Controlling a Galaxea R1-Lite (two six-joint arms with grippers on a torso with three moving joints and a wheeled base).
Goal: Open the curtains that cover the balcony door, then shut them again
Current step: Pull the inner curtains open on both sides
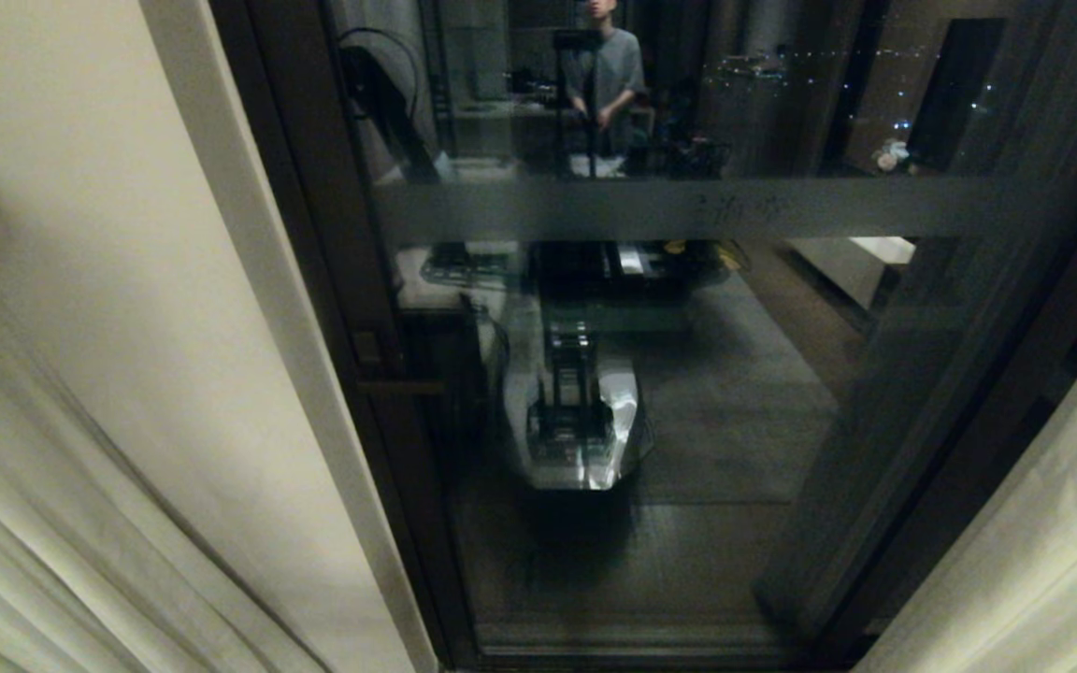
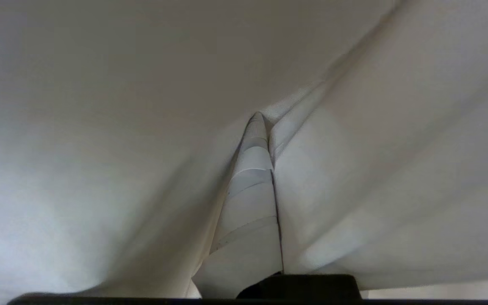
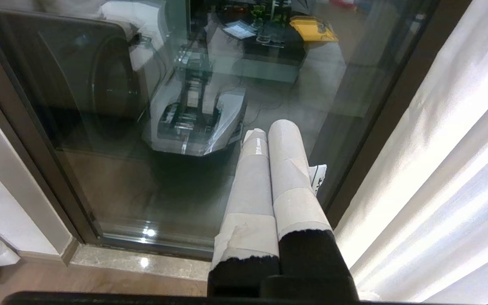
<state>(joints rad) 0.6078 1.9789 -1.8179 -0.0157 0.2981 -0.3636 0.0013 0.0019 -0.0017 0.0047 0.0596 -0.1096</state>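
The balcony door (image 1: 688,374) fills the middle of the head view: dark frame, frosted band (image 1: 688,207), dark handle (image 1: 398,385). The glass stands uncovered. The cream curtains hang to either side, one panel at the lower left (image 1: 43,505) and one at the lower right (image 1: 1043,523). In the left wrist view my left gripper (image 2: 267,123) is shut on the left curtain (image 2: 100,127); one taped finger (image 2: 250,195) shows and fabric drapes over the other. My right gripper (image 3: 268,129) is shut and holds nothing. It hangs low before the door (image 3: 142,182), beside the right curtain (image 3: 439,169).
A pale wall strip (image 1: 249,280) stands between the left curtain and the door frame. The glass reflects my own base (image 1: 576,421) and a person (image 1: 604,75) standing behind me. A marble sill (image 3: 142,262) and wooden floor run below the door.
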